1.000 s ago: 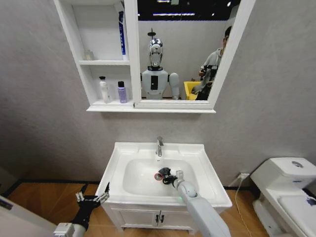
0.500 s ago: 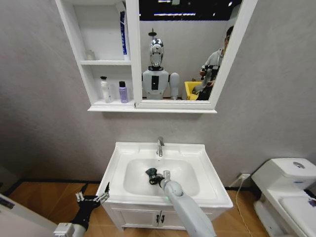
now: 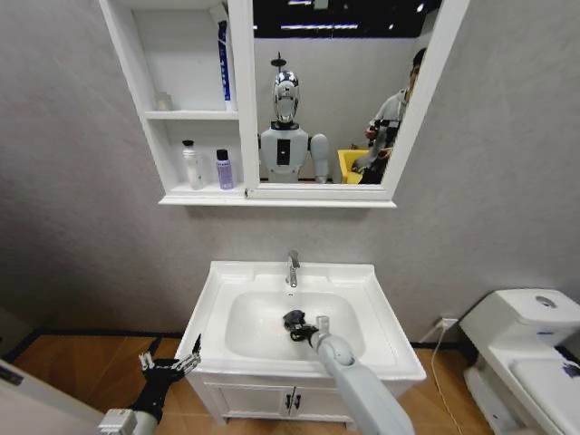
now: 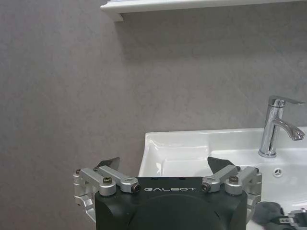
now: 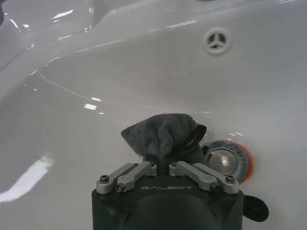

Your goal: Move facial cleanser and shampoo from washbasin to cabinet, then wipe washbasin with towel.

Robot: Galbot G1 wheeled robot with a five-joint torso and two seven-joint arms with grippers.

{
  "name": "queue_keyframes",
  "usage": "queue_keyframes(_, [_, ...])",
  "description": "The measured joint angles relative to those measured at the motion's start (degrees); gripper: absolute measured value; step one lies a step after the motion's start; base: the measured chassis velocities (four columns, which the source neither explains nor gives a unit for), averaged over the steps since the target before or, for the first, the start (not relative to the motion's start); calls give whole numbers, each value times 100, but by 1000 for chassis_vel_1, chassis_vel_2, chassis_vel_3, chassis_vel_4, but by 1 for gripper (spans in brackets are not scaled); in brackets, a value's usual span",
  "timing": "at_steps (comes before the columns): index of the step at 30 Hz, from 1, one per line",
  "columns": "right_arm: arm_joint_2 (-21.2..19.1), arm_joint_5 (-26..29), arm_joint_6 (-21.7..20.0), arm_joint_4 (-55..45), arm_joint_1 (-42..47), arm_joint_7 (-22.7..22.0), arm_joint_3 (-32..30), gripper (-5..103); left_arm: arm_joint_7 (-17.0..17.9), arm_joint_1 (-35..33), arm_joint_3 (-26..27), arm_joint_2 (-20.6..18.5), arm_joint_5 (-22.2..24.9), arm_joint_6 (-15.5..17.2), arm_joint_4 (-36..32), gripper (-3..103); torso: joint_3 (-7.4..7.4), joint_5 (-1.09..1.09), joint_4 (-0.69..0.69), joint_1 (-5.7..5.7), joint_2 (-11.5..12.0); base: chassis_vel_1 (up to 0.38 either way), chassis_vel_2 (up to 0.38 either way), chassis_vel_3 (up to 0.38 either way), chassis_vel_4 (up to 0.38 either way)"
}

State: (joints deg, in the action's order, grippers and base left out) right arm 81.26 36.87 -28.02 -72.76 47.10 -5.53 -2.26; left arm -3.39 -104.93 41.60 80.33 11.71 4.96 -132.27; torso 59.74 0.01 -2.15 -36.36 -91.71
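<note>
One towel [image 5: 164, 135], bunched and dark grey, is clenched in the right gripper [image 5: 163, 165] inside the bowl of the washbasin [image 3: 381, 317], just beside the orange-ringed drain [image 5: 225, 162]. One facial cleanser [image 3: 191, 165] and one shampoo [image 3: 224, 169] stand side by side on the cabinet [image 3: 154, 109] lower shelf. The left gripper [image 4: 164, 165] hangs released beside the washbasin's left front corner.

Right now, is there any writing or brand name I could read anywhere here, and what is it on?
"GALBOT": on the black body of the left gripper, open beside the washbasin.
"GALBOT": on the right gripper, shut on the towel.
Labels on the facial cleanser and shampoo: too small to read.
</note>
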Motion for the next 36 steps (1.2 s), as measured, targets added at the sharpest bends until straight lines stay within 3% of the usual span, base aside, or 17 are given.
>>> queue_keyframes(7, [228, 147, -58, 147, -92, -138, 95, 7, -1, 0, 0, 0, 0, 0, 0, 100, -1, 1, 1, 1, 0, 0, 0, 0, 0])
queue_keyframes(13, [-284, 263, -219, -230, 163, -320, -261, 7, 0, 0, 0, 0, 0, 0, 0, 100, -1, -1, 5, 0, 0, 0, 0, 0, 0])
queue_keyframes(17, [-850, 585, -364, -635, 289, -515, -472, 7, 0, 0, 0, 0, 0, 0, 0, 100, -1, -1, 6, 0, 0, 0, 0, 0, 0])
queue_keyframes(20, [-923, 595, -394, -646, 228, -520, -481, 7, 0, 0, 0, 0, 0, 0, 0, 100, -1, -1, 6, 0, 0, 0, 0, 0, 0])
queue_keyframes(26, [-573, 596, -417, -406, -26, -530, -195, 7, 0, 0, 0, 0, 0, 0, 0, 100, -1, 0, 0, 0, 0, 0, 0, 0, 0])
queue_keyframes(31, [-91, 491, -415, -121, -179, -572, 232, 7, 0, 0, 0, 0, 0, 0, 0, 100, -1, -1, 1, 0, 0, 0, 0, 0, 0])
queue_keyframes(33, [314, 379, -372, 117, -291, -575, 448, 7, 0, 0, 0, 0, 0, 0, 0, 100, -2, -3, 5, 0, 0, 0, 0, 0, 0])
queue_keyframes(36, [448, 364, -373, 180, -322, -581, 480, 7, 0, 0, 0, 0, 0, 0, 0, 100, -2, -2, 3, 0, 0, 0, 0, 0, 0])
